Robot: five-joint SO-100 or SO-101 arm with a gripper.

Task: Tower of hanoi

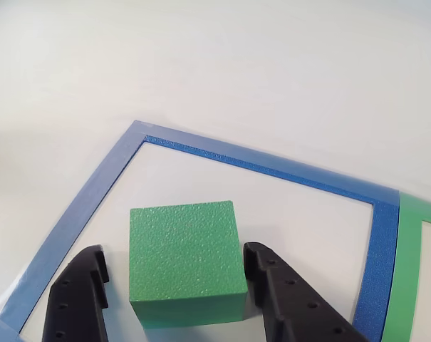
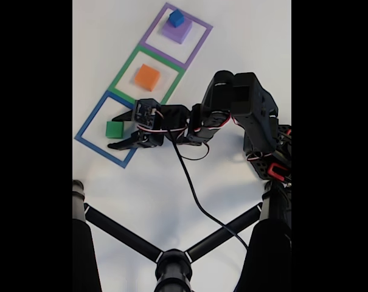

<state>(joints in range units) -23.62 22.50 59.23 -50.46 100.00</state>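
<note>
The green block (image 1: pixel 187 260) sits inside the blue square frame (image 1: pixel 258 165). My gripper (image 1: pixel 174 251) is open with one black finger on each side of the block. The left finger (image 1: pixel 80 299) stands a little apart from it and the right finger (image 1: pixel 286 299) is close against its side. In the fixed view the gripper (image 2: pixel 112 132) straddles the green block (image 2: pixel 114 129) in the blue frame (image 2: pixel 86 139). The orange block (image 2: pixel 147 77) lies in the green frame (image 2: pixel 124 73). The purple block (image 2: pixel 174 33) carries the small blue cube (image 2: pixel 176 18) inside the purple frame (image 2: pixel 199 36).
The arm (image 2: pixel 238 103) reaches in from the right of the fixed view, with a black cable (image 2: pixel 193 194) trailing over the white table. Black stand struts (image 2: pixel 171 261) cross the lower part of that view. A green frame edge (image 1: pixel 414 271) borders the blue one.
</note>
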